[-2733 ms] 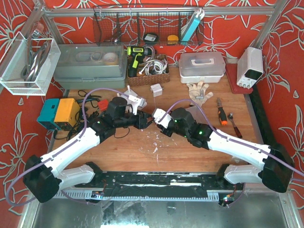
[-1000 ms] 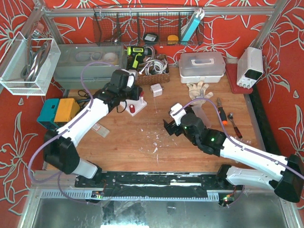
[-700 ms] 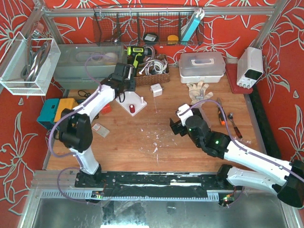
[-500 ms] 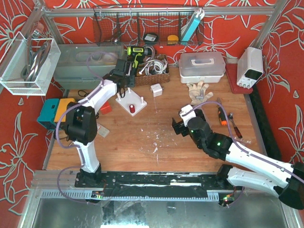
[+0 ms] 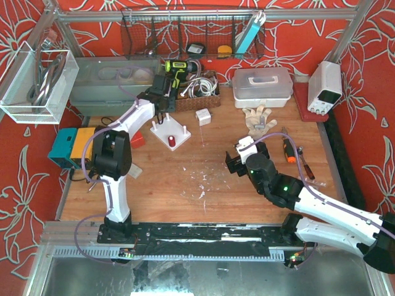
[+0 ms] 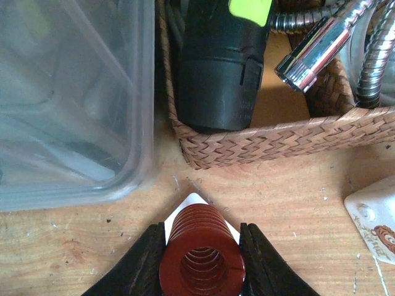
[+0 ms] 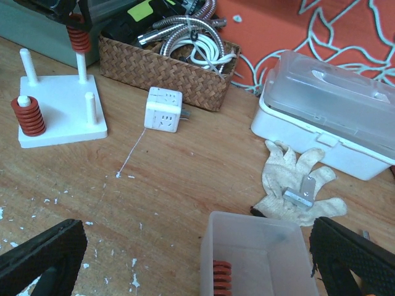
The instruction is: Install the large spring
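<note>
My left gripper (image 6: 202,229) is shut on a large red spring (image 6: 201,262), which I look straight down through. In the right wrist view this large spring (image 7: 77,38) hangs in line with the tall back peg (image 7: 81,66) of the white peg base (image 7: 62,120); I cannot tell whether the peg is inside it. A second red spring (image 7: 28,116) sits on the base's near peg. From above, the left gripper (image 5: 162,98) is over the far corner of the base (image 5: 171,132). My right gripper (image 7: 197,246) is open over a clear box (image 7: 259,246) that holds one red spring (image 7: 221,277).
A wicker basket (image 6: 265,139) with a black and green drill (image 6: 219,68) and metal hose stands just behind the base. A grey plastic tub (image 6: 68,98) is on its left. A white socket cube (image 7: 163,110), gloves with a metal bracket (image 7: 296,182) and a lidded white box (image 7: 333,117) lie to the right.
The left arm has stretched out to the back of the table, carrying the spring over the peg base. The right arm has drawn back to the right and opened its gripper wide.
</note>
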Tool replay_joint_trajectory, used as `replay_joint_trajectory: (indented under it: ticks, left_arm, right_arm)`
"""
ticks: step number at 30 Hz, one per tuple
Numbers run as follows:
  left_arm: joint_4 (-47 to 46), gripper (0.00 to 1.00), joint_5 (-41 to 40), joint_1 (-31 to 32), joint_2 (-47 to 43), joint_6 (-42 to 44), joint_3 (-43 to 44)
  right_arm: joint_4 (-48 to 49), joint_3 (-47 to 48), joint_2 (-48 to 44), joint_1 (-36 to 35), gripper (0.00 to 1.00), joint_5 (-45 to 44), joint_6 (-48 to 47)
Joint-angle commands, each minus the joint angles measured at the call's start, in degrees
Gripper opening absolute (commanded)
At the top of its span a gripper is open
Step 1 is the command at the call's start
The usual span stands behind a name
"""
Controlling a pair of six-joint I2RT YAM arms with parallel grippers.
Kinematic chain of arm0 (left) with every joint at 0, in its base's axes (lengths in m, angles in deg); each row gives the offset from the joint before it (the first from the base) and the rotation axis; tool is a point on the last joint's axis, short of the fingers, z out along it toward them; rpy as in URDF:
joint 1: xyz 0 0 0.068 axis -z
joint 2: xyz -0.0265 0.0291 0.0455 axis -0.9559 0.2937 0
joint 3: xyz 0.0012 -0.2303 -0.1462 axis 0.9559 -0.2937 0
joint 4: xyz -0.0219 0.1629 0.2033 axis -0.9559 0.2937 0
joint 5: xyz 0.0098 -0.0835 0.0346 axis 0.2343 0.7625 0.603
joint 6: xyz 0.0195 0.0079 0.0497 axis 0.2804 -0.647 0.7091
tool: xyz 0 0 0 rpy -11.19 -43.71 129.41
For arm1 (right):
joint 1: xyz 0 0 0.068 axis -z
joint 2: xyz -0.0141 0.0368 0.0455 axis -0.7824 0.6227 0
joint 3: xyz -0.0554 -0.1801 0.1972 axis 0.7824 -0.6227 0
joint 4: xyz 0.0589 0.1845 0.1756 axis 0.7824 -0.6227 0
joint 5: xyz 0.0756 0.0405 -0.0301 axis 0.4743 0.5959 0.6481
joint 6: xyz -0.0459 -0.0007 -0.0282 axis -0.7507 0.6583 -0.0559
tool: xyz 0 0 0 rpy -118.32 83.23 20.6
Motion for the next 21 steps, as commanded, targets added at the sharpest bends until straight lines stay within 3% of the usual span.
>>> replay_joint_trajectory:
  ticks: [1,21]
  left_arm:
    - [0.39,0.0,-1.0,-0.41,0.42,1.11,2.15]
    - [-0.04,0.03,-0.17,-1.24,3.83,1.13,2.77]
  right_arm:
    - [1.12,-0.53,-0.18,0.47,0.99,-1.66,0.66]
    - [0.97,-0.72,-1.75,0.61,0.99,-1.05,0.25]
